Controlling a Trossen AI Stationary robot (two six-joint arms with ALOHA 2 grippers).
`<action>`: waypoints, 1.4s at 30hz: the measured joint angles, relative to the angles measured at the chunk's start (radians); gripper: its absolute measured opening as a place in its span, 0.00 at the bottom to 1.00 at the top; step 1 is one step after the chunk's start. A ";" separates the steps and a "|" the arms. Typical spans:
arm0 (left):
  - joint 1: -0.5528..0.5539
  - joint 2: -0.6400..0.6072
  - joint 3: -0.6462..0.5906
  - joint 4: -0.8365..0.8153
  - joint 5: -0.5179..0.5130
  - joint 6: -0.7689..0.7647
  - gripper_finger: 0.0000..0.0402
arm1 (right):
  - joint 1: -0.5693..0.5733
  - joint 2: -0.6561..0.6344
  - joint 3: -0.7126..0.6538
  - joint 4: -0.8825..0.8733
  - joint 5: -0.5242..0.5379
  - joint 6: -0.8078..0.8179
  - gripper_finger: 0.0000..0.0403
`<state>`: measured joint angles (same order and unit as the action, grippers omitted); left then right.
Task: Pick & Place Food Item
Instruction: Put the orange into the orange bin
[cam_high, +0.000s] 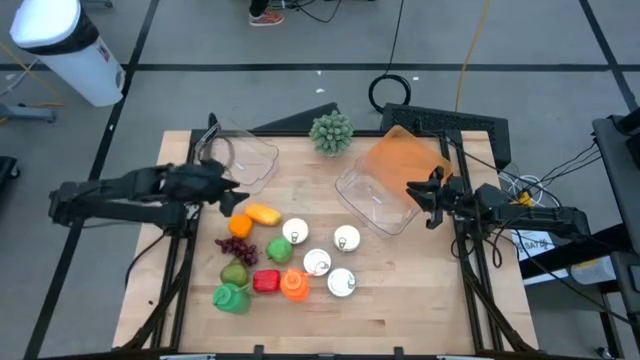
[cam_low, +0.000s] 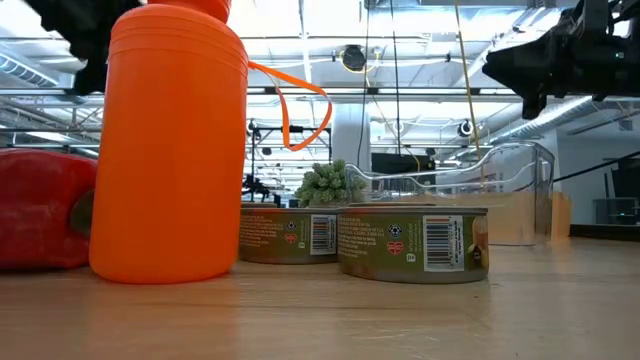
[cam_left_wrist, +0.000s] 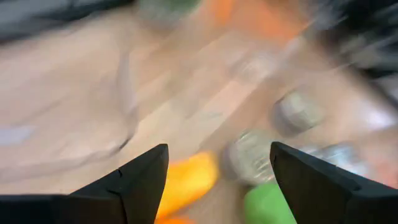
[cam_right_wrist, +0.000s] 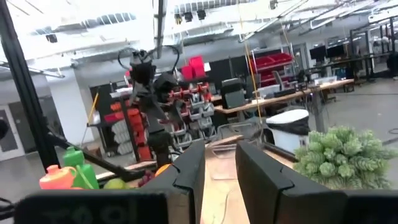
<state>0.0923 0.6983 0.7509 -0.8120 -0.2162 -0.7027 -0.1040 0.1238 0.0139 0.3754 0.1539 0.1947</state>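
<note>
Food items lie in a cluster on the wooden table (cam_high: 400, 300): an orange (cam_high: 240, 225), a yellow fruit (cam_high: 263, 213), grapes (cam_high: 235, 245), a green apple (cam_high: 278, 250), a pear (cam_high: 235, 272), a red pepper (cam_high: 265, 282), an orange bottle (cam_high: 294, 287), a green bottle (cam_high: 230, 297) and several cans (cam_high: 316, 263). My left gripper (cam_high: 232, 192) hangs above the table just left of the fruit, open (cam_left_wrist: 217, 149) and empty. My right gripper (cam_high: 415, 195) hovers at the right clear container's edge; its fingers (cam_right_wrist: 221, 149) stand a narrow gap apart with nothing between them.
An empty clear container (cam_high: 245, 155) stands at the back left. Another (cam_high: 380, 200) lies at the right, its orange lid (cam_high: 405, 155) behind it. A green spiky plant (cam_high: 331, 133) sits at the far edge. Bare wood lies along the near edge.
</note>
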 joint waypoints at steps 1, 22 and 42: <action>-0.004 0.055 0.039 -0.073 -0.010 -0.027 0.73 | 0.000 0.000 0.000 -0.009 0.000 0.002 0.20; -0.118 0.590 0.161 -0.417 0.181 -0.492 0.73 | 0.000 0.001 0.000 -0.035 0.001 -0.057 0.20; -0.155 0.711 0.161 -0.372 0.215 -0.535 0.73 | 0.000 0.001 0.000 -0.028 0.002 -0.112 0.20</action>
<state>-0.0628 1.4097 0.9122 -1.1840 -0.0008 -1.2374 -0.1041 0.1249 0.0141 0.3474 0.1555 0.0830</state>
